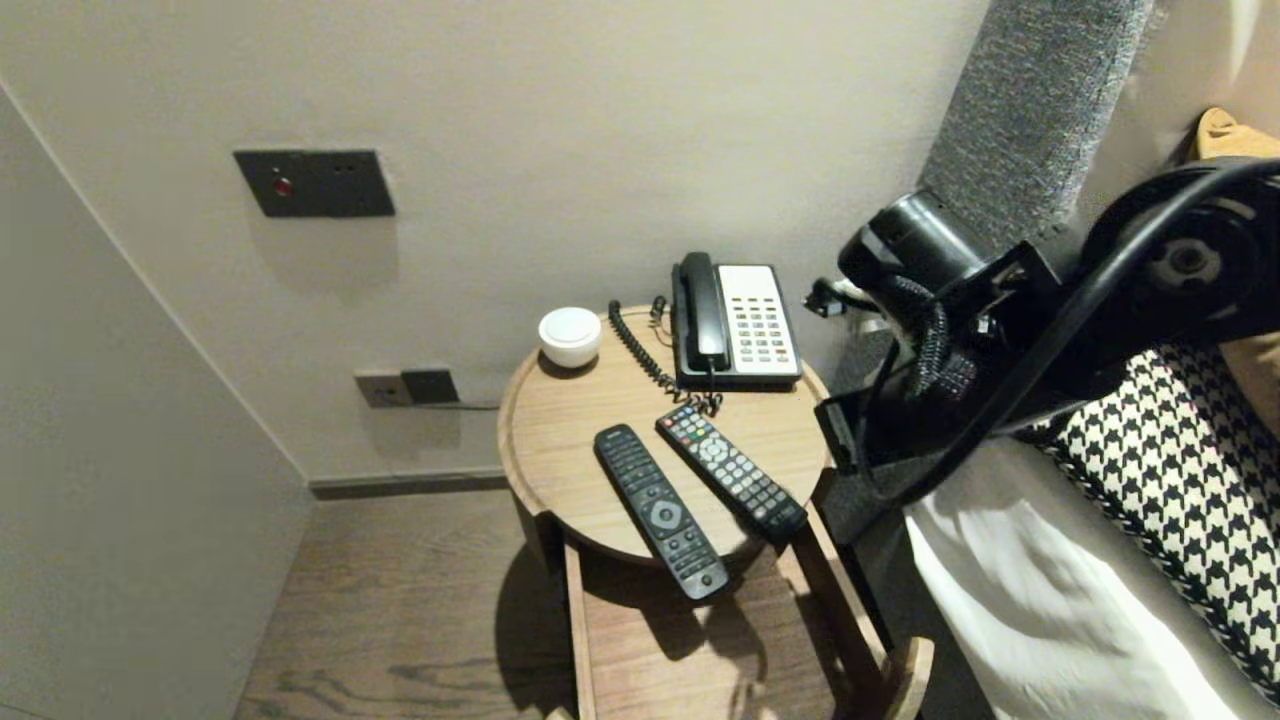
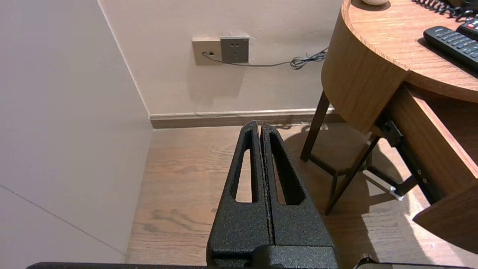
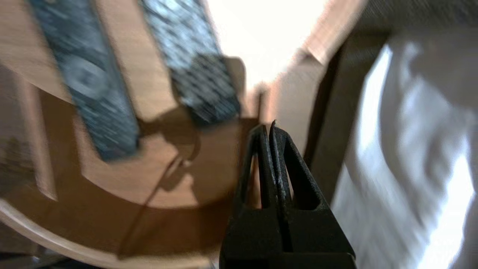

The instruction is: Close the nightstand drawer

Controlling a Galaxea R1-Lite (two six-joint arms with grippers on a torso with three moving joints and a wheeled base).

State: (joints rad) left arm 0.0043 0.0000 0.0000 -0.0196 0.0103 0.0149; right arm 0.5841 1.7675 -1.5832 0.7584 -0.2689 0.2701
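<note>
Two pincers to report, taken left to right.

Left pincer (image 2: 260, 125): parked low over the brown wood-plank floor (image 2: 186, 179), left of the table. Its fingers are pressed flat together and it holds nothing.

Round light-wood bedside table (image 1: 560, 440): carries a small white domed puck (image 1: 570, 336), a black-and-cream corded desk telephone (image 1: 737, 322) and the two items nearest my working pincer. These are a long black remote control with a round centre pad (image 1: 660, 512) and, just beside it on the right, a black remote control with coloured buttons (image 1: 731, 474). Both lie flat, their near ends overhanging the table's front edge above the pulled-out wooden drawer (image 1: 690, 650), whose visible floor is bare.

Right pincer (image 3: 269, 127): off the table's right edge, between it and the white-sheeted bed (image 1: 1040, 590). It is fully closed, grips nothing and touches neither remote.

Judgement: the drawer stands open; neither remote is gripped or lifted.

Writing: none readable. Key legends on the telephone and remotes are too small.
</note>
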